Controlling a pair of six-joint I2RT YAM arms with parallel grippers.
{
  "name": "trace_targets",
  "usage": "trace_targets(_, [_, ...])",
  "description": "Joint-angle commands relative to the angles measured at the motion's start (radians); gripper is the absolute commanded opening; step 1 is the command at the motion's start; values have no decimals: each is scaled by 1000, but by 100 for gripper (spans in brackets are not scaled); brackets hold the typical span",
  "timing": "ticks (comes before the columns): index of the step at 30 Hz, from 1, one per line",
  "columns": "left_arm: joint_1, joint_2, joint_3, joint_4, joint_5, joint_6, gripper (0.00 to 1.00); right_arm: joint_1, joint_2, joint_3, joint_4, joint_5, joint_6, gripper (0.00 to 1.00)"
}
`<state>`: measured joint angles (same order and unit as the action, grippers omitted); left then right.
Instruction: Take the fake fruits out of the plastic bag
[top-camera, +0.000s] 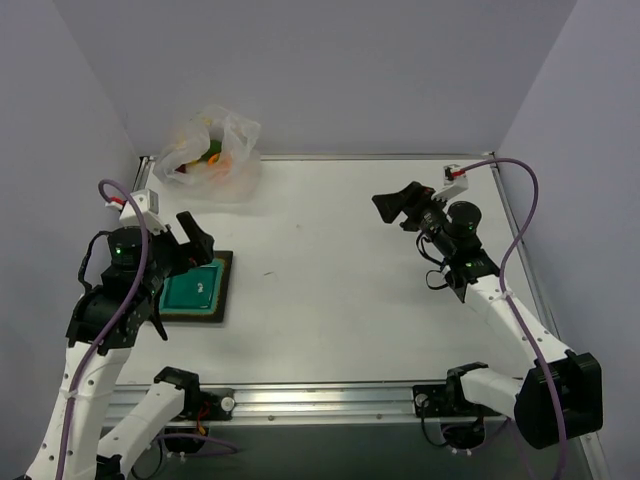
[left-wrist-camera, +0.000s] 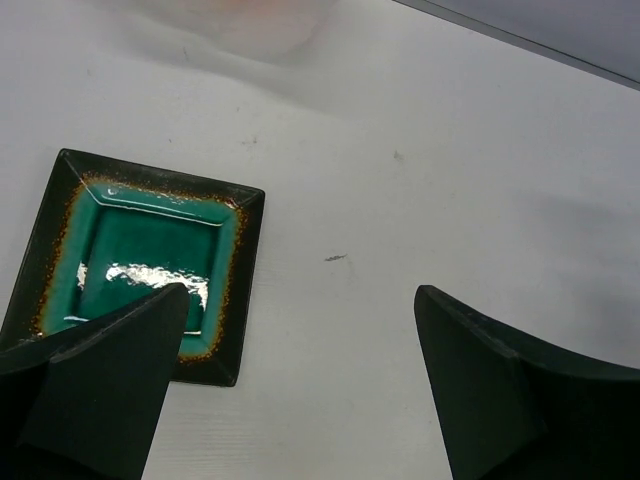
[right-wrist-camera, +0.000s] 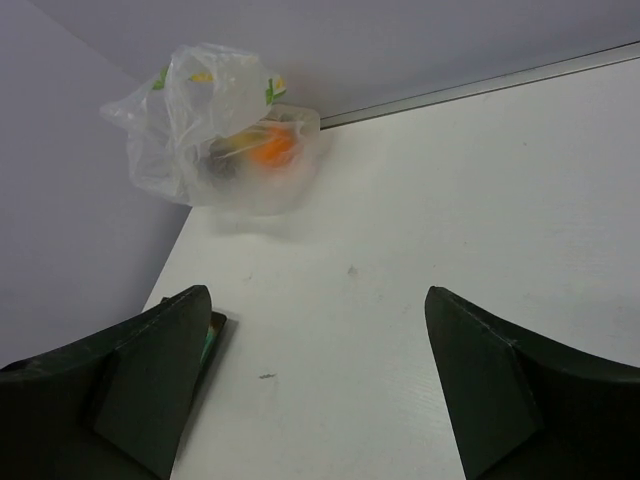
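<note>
Bag (top-camera: 236, 136), fruits (right-wrist-camera: 272, 150) inside, at the worktop's (top-camera: 340, 260) far-left corner. Both grippers spread and empty: left gripper (left-wrist-camera: 300, 300) nearer, bag just beyond it; right gripper (right-wrist-camera: 318, 295) well apart.

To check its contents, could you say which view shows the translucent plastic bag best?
Right wrist: the whole translucent plastic bag, orange fruit inside. Top external shows it smaller; left wrist only a blurred edge.
</note>
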<state>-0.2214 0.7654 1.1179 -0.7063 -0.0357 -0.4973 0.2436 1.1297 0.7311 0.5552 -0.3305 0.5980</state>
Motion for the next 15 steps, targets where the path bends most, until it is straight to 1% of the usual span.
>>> trace_targets(1, [4,51,62,-13,-47,16,94,2,-18,13,3,-13,-14,83])
trace_targets(2, [4,66,72,-7,-44,16,94,5,-7,14,6,-16,-9,83])
trace_targets(5, [4,191,154,25,-30,9,94,6,30,25,40,-31,17,73])
trace_targets(7, [4,239,220,72,-42,12,94,16,50,45,54,-47,26,57])
trace_targets(8, [4,285,235,91,-81,14,94,22,70,51,58,-47,31,51])
trace_targets(9, [4,305,252,109,-102,16,94,37,79,57,64,-39,32,41])
trace_targets(10, [5,328,285,143,-125,22,94,46,88,73,68,-33,34,35])
trace_targets(12, [22,392,339,180,-170,26,94,75,116,105,68,-12,34,28])
trace_targets(15, [80,471,388,238,-176,20,95,109,165,151,63,16,23,26])
